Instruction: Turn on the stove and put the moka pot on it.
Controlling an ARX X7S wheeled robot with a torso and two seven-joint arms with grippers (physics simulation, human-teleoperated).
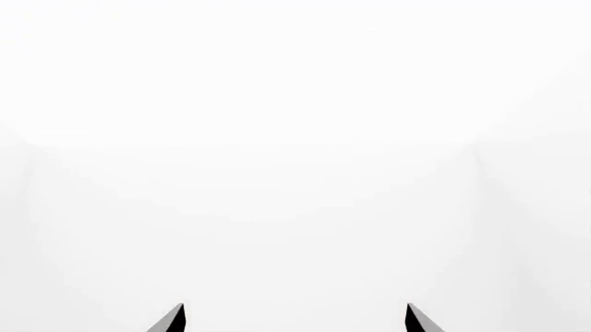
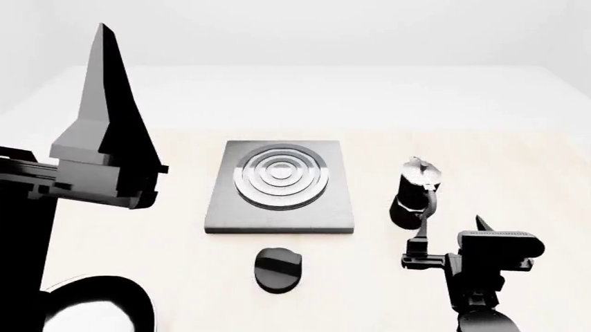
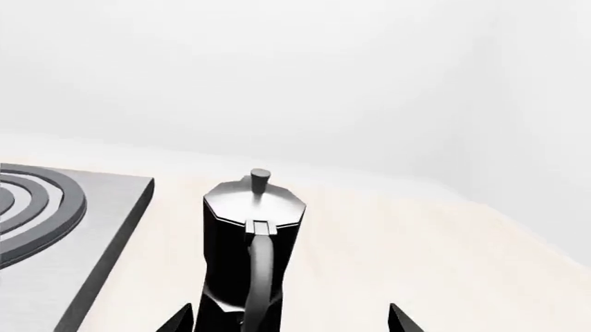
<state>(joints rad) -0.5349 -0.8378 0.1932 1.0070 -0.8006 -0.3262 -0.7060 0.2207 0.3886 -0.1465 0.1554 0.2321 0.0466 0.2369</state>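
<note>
Down at the near edge of the head view, a black frying pan (image 2: pixel 97 304) peeks in at the left corner, and the right gripper (image 2: pixel 452 242) sits low at the right, jaws spread wide with nothing between them, its near finger (image 2: pixel 422 242) lined up just in front of the handle of the moka pot (image 2: pixel 414 194). From the right wrist camera the pot (image 3: pixel 251 242) fills the centre, handle facing the lens, with the two fingertips (image 3: pixel 180 319) set either side of its base and not closing on it. The round black knob (image 2: pixel 277 268) lies on the pale table (image 2: pixel 166 256) just in front of the stove (image 2: pixel 279 185), apart from the plate. The moka pot stands upright on the table, just right of the stove and not on it (silver top and lid knob catching the light). The burner rings (image 2: pixel 282 175) sit bare. Up at the left, the left gripper (image 2: pixel 111 124) is raised high, pointing upward, and its wrist camera shows only white with two dark tips (image 1: pixel 171 319) well apart: released, holding nothing.
</note>
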